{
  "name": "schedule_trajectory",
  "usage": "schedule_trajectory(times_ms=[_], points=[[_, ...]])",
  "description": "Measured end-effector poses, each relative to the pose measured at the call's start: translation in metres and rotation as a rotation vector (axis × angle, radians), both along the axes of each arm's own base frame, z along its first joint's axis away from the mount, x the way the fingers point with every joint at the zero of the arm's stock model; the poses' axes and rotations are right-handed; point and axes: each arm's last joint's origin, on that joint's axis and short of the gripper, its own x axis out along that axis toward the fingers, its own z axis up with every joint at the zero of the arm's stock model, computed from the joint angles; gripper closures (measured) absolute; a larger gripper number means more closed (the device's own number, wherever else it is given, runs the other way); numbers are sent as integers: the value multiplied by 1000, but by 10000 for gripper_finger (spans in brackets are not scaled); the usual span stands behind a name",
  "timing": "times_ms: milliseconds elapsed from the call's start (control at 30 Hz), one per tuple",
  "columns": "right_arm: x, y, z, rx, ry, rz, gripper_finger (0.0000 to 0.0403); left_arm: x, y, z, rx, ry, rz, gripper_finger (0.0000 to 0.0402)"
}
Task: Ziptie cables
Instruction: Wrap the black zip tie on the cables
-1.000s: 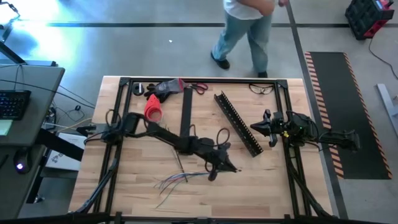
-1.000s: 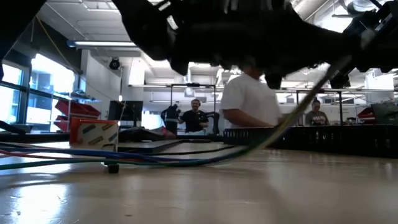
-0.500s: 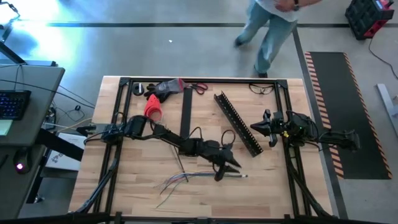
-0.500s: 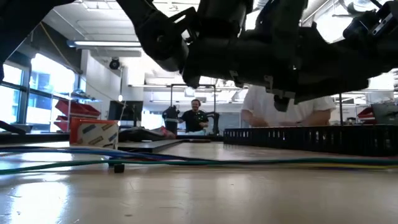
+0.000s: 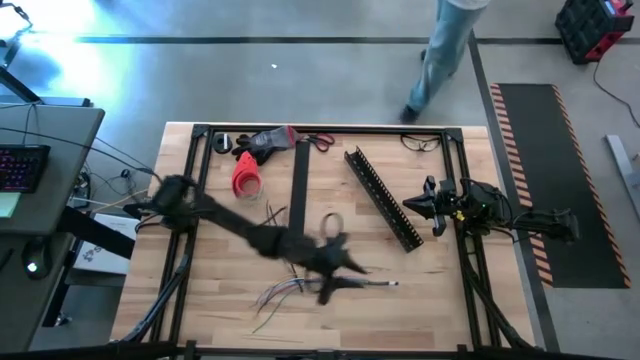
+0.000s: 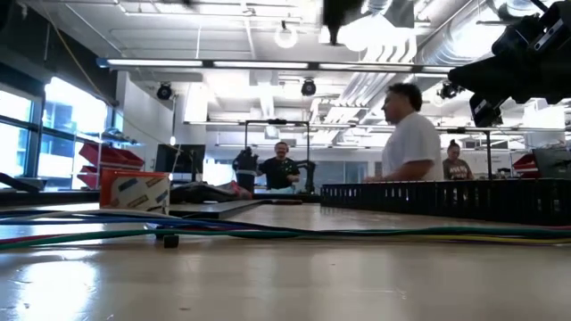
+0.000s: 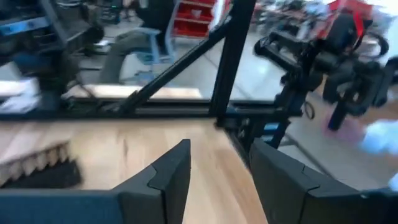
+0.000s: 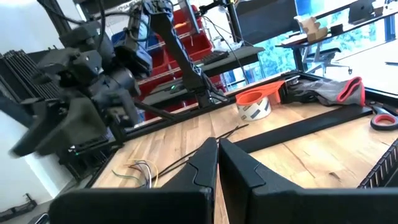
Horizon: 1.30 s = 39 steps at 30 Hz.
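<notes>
Multicoloured cables (image 5: 300, 288) lie flat on the wooden surface (image 5: 440, 290), near its front edge, their free ends splayed away from the black slotted channel (image 5: 382, 198), which lies diagonally further back. In the low view the cables (image 6: 268, 232) run as a long strand across the surface in front of that channel (image 6: 446, 198). The left tool (image 5: 335, 272) hangs high above the cables, between them and the channel; its two fingers (image 7: 168, 177) stand apart with a clear gap and nothing between them. The right tool (image 5: 420, 205) waits just beside the channel's nearer end, its fingers (image 8: 205, 163) pressed together on nothing. An orange tape roll (image 5: 246, 174) sits well behind the cables. A person (image 6: 412, 143) stands beyond the channel.
</notes>
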Motion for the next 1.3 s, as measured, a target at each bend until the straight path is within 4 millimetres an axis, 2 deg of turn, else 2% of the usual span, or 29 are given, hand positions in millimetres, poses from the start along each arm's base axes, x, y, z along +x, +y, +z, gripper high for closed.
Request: schedule_trajectory(times_ms=[133,267,400,467,567,733,900,1100,1300], points=[[0,0,0,0,0,0,402,-64,-16,-1,9,-35,160,269],[0,0,0,0,0,0,402,-119,-27,-20,18,-34,272,270],[0,0,0,1,-1,-1,402,-152,-34,-39,3,-2,365,270],[0,0,1,85,-11,2,402,-162,-36,-50,2,20,401,270],[0,-1,4,288,-50,-17,402,-170,-39,-58,-16,30,448,270],[2,2,9,358,-98,0,402,-175,-40,-65,-15,38,464,270],[13,16,17,344,-147,78,402,-175,-39,-64,-9,32,474,270],[29,45,22,213,-211,145,402,-175,-39,-64,-3,24,492,270],[63,75,20,153,-24,182,402,-175,-39,-63,-4,23,492,270]])
